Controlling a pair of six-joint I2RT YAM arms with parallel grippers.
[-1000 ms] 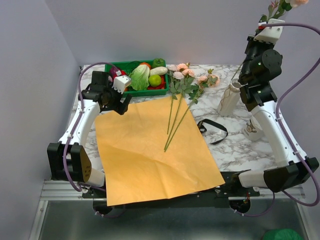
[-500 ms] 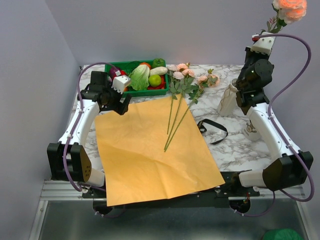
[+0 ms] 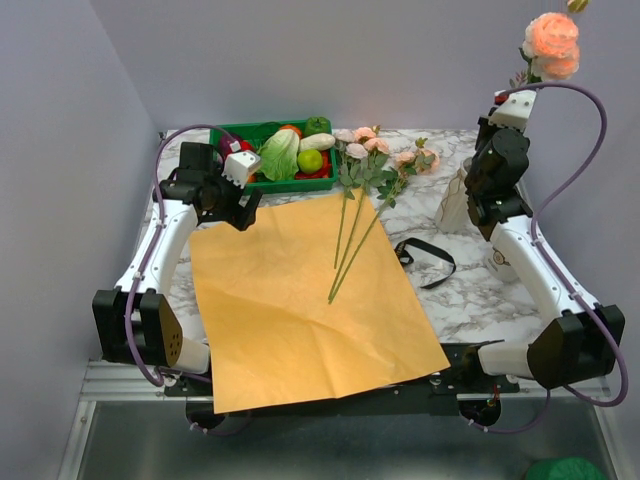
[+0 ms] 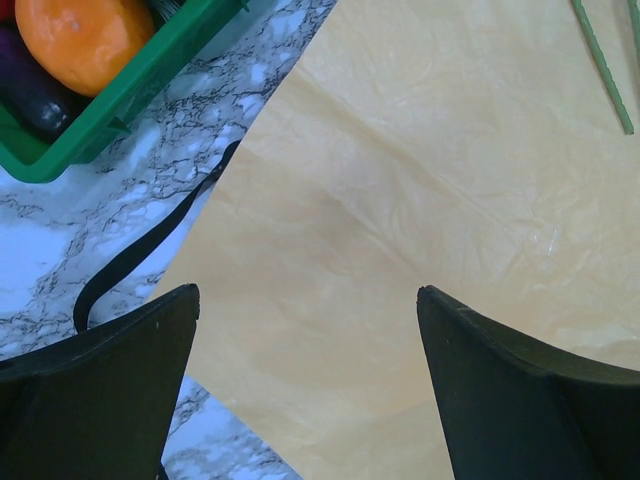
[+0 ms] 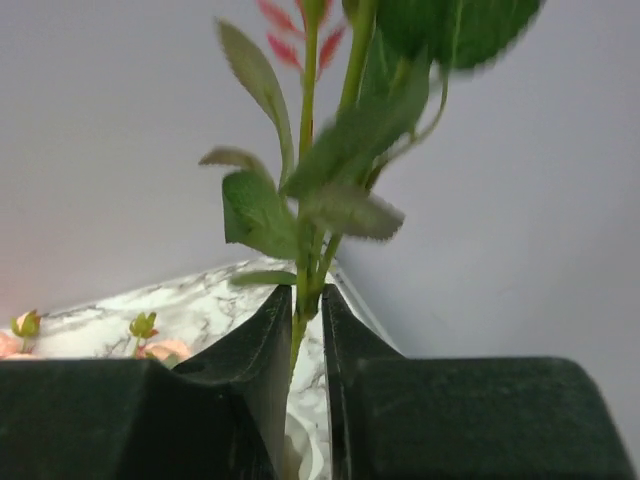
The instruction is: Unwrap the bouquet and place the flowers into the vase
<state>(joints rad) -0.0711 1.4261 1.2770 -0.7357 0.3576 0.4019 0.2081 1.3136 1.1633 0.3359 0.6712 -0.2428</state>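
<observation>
**Q:** What has just changed at the right arm?

**A:** The right gripper (image 5: 307,305) has come down, so the peach-pink artificial rose (image 3: 550,45) it is carrying is now showing whole and lower in the top view. A second ago it was cut off at the frame's edge. The arm is leaning over the cream-white ribbed vase (image 3: 450,210) and hiding its mouth, so whether the stem's end is entering cannot be told.

**Q:** Are the jaws still pinching the stem?

**A:** They are standing a narrow slit apart with the green stem running up between them. Whether they are pressing on it cannot be told.

**Q:** And the rest?

**A:** The left gripper (image 4: 308,295) is hovering with its jaws spread wide over the flat orange paper sheet (image 3: 300,300). The remaining roses (image 3: 375,160) are lying with stems across that sheet, and the thin black ribbon (image 3: 425,255) is loose on the marble surface (image 3: 470,300).

**Q:** The meaning for the task?

**A:** Unwrapping is done and the first flower is probably being seated, with several still waiting.
</observation>
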